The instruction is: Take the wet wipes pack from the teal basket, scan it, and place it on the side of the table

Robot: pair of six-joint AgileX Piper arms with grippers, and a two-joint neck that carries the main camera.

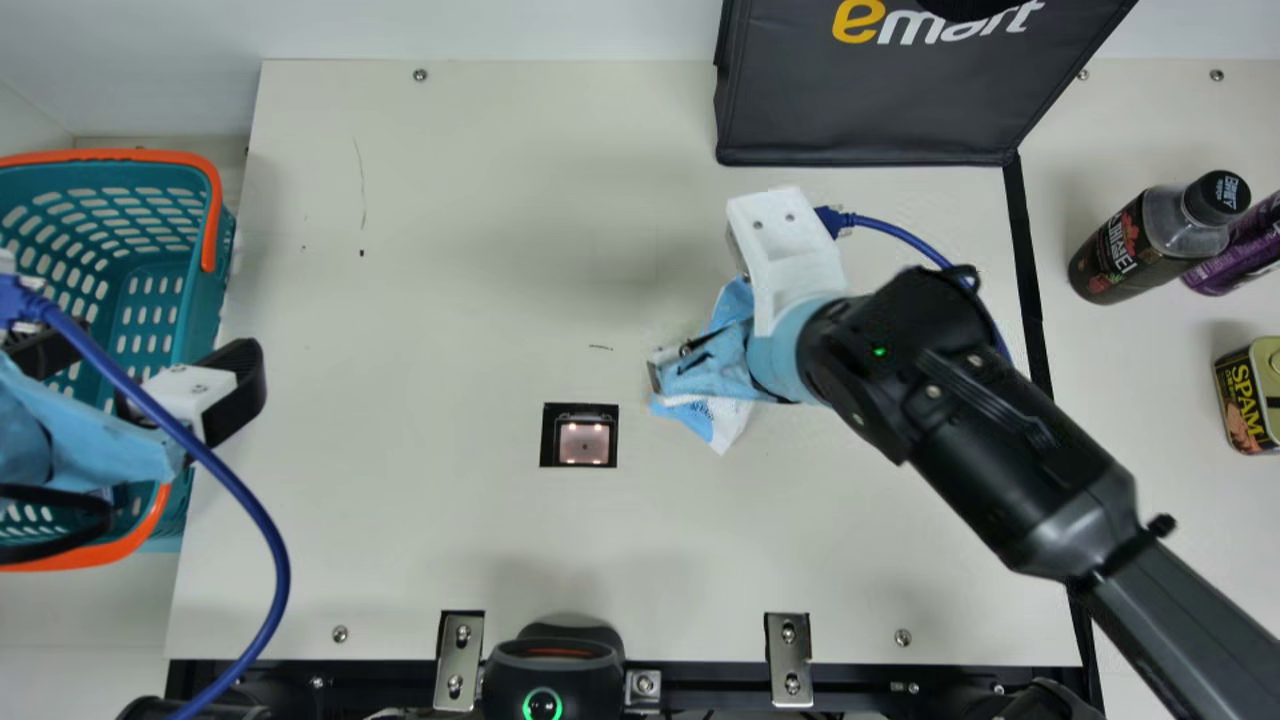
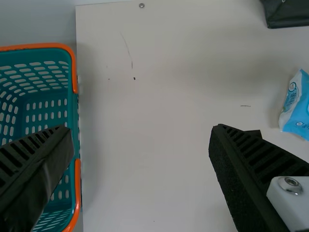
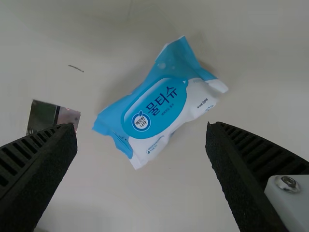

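Blue-white wipes pack (image 3: 159,106) is lying on the bench (image 1: 450,250), label up, just beside the scan window (image 1: 584,443), right-arm side. Right gripper (image 1: 785,250) is above it, fingers (image 3: 253,179) released and spread; in the right wrist view the pack lies ungripped between them. Left gripper (image 1: 145,365) is over the edge of the teal basket (image 1: 207,300), fingers released, well apart: one over the basket, the other past the rim, over the bench. Black bag (image 1: 860,110) at the far edge. Past the black strip (image 1: 1028,270) on the right: dark bottle (image 1: 1150,240), purple container (image 1: 1240,250) beside it, yellow tin (image 1: 1248,400) nearer. Black unit (image 1: 555,668) with green ring light at the near edge.
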